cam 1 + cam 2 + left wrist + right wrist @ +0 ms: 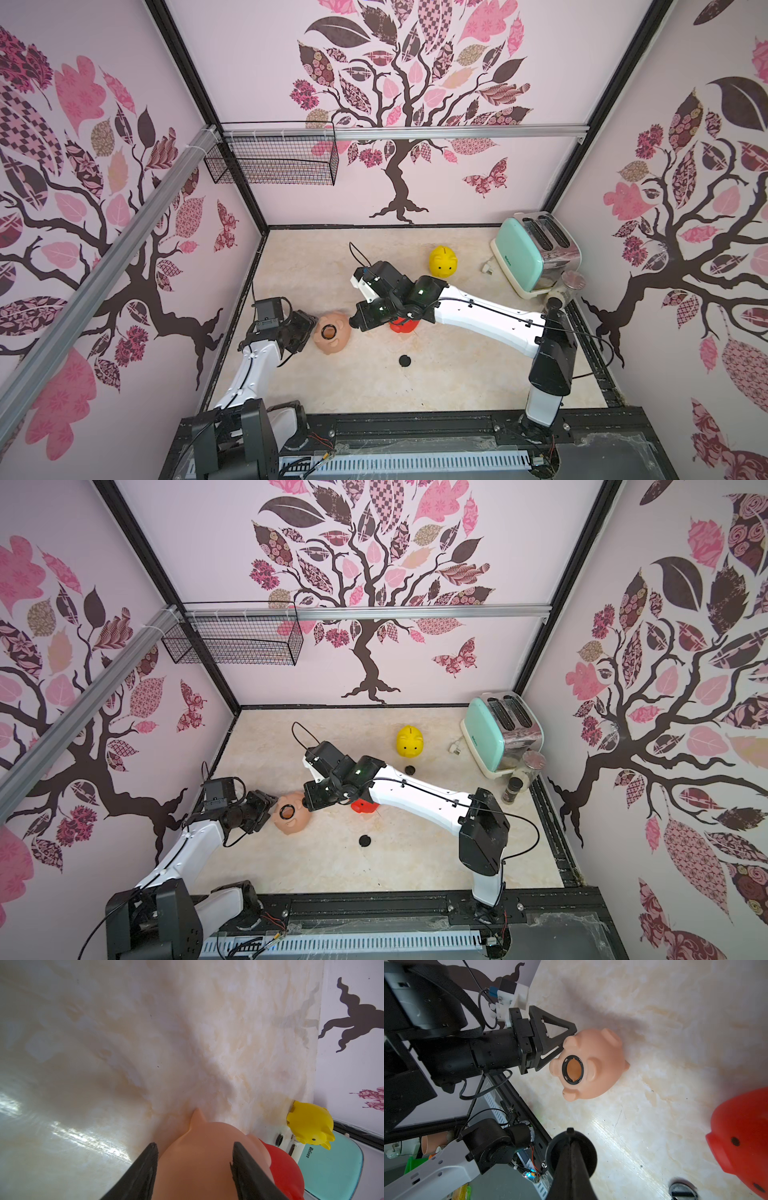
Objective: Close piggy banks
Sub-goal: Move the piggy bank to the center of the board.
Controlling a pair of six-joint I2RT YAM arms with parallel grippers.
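Peach-pink piggy bank (pixel 600 1064), lying on its side on the bench (pixel 374 386), belly hole (pixel 572 1069) unplugged, left jaws half-spread and clasping its body, right jaws pinched tight on a black plug (pixel 588 1155) nearby: press the plug in tilted and you may skid the glossy pig loose.

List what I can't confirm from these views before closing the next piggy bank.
- Red piggy bank: belly hole unseen; right arm overlaps it in both top views, the right wrist view's edge crops it.
- Yellow piggy bank: stands upright, so its underside is hidden in every view.
- Left end effector: grip on peach-pink piggy bank unclear; the left wrist view's edge cuts the contact.
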